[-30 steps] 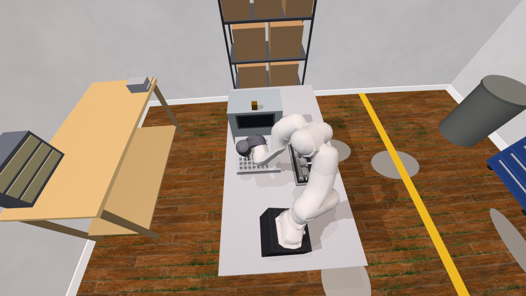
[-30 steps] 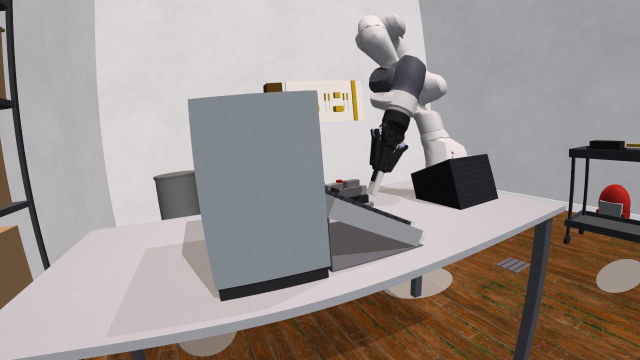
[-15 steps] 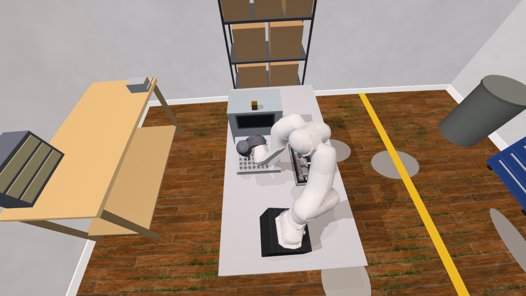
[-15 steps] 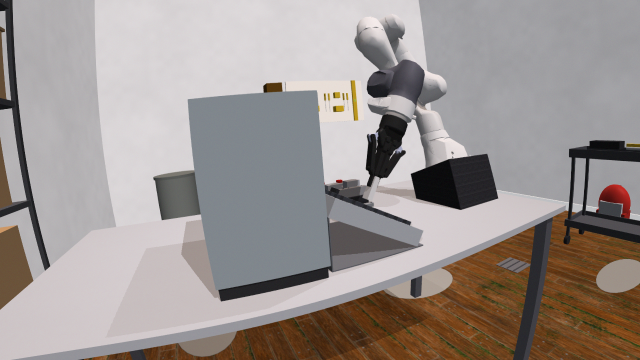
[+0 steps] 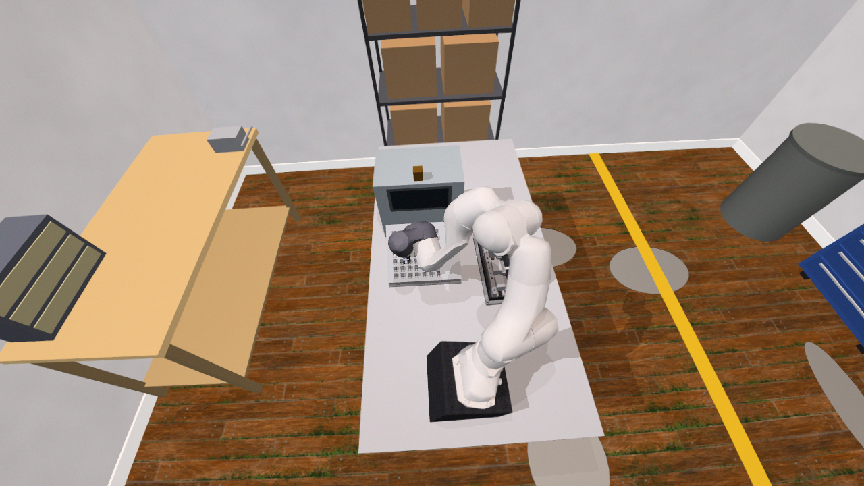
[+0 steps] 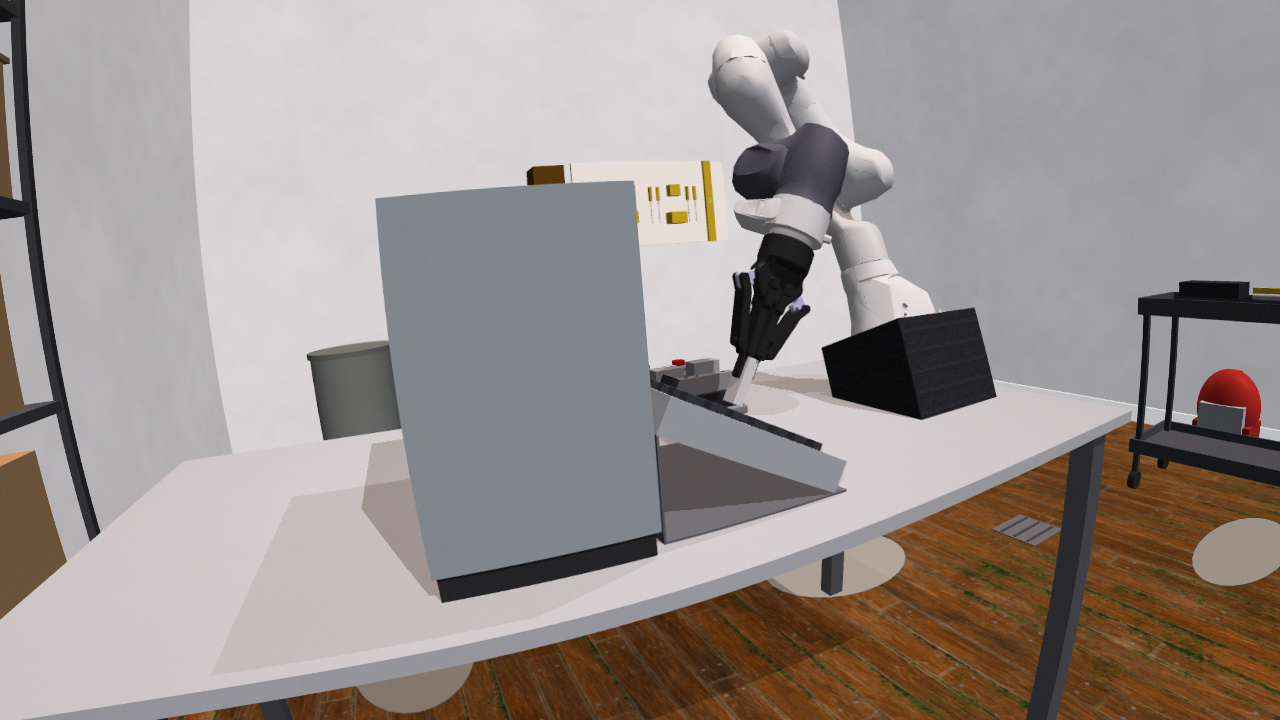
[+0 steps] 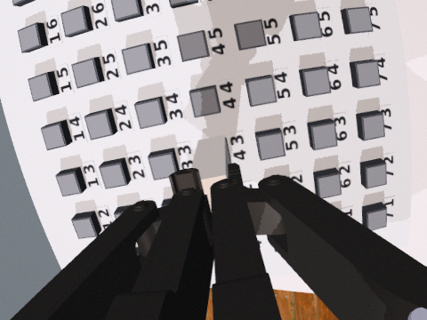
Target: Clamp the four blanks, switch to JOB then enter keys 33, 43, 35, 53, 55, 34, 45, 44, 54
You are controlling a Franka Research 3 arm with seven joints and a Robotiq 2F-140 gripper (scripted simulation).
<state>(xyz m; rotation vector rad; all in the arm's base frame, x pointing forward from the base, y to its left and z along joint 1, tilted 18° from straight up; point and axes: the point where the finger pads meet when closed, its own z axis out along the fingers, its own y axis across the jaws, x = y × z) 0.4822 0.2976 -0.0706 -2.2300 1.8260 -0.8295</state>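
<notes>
Key 43 (image 7: 213, 155), lower centre of the wrist view, looks small, rigid and springy, best pushed squarely on its top by the tip of the pale stick held in the gripper (image 7: 210, 180).

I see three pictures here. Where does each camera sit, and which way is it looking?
Top: high overhead, looking down on the white table, the whole arm and its black base.
Exterior: low, behind the grey cabinet, facing back toward the arm and its gripper holding the pale stick.
Wrist: mounted on the gripper, looking along the black fingers at the numbered keys, close by key 43.
Shared: top and exterior both show the cabinet and sloped keypad; the keypad also fills the wrist view.
</notes>
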